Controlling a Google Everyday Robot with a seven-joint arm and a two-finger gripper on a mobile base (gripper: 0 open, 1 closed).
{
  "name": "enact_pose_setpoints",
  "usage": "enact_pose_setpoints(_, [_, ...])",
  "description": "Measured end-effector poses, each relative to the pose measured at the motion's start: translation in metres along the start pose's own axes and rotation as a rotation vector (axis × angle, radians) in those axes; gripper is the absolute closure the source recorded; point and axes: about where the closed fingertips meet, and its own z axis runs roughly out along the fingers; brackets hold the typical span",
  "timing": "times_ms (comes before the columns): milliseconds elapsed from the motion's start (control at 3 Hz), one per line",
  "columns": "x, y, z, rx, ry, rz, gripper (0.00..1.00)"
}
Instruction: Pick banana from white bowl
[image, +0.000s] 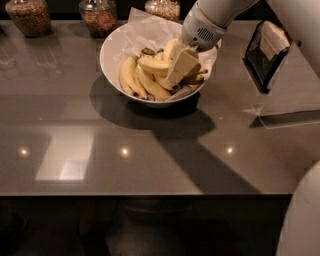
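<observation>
The white bowl (111, 50), lined with crinkled white paper, stands at the back middle of the grey table and holds several bananas. The plumpest, smooth yellow banana (150, 65) lies across the top of the pile. Slimmer bananas (131, 79) with dark ends lie to its left and below it. My gripper (178, 67) reaches down from the upper right into the bowl. It sits on the right end of the plump banana and hides that end. The arm's white wrist (202, 27) is above the bowl's far right rim.
Three glass jars of grains (27, 16) (98, 15) (162, 7) stand along the back edge. A dark framed stand (265, 52) on a clear base is at the right. The table's front edge runs across near the bottom. My white body (302, 215) fills the lower right corner.
</observation>
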Motion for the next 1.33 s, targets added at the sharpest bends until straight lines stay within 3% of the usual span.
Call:
enact_pose_setpoints(667, [0.001,0.004,-0.005,-0.003,0.008,-0.002,0.9])
enact_pose_setpoints(1000, [0.004,0.013,-0.017,0.0,0.006,-0.01,1.0])
enact_pose_setpoints(1333, [0.006,0.027,-0.037,0.015,-0.024,-0.033,1.0])
